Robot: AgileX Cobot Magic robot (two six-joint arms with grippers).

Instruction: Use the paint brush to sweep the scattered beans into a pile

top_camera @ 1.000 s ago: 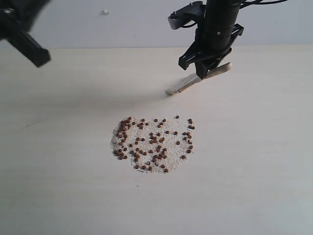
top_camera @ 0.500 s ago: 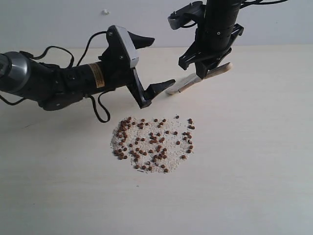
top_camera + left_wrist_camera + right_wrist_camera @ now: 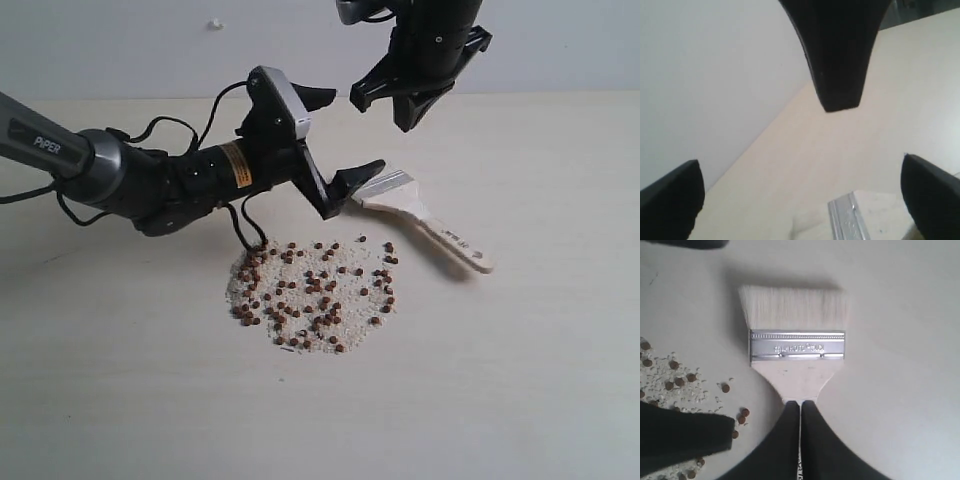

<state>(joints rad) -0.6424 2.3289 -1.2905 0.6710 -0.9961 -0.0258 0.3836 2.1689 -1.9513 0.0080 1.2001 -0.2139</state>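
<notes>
Pale table; brush flat beside beans; left gripper wide open, empty, at bristles; right gripper closed, empty, above. Risk: pinching bristles, or arm scattering beans

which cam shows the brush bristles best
Right wrist view: the brush is close up, bristles and ferrule sharp. The exterior view shows its full length, but small. The left wrist view catches only the ferrule and part of the bristles and handle.

Pale surface, ctr: beans scattered w/ whitish grains; paint brush lies flat just beside, at right.
</notes>
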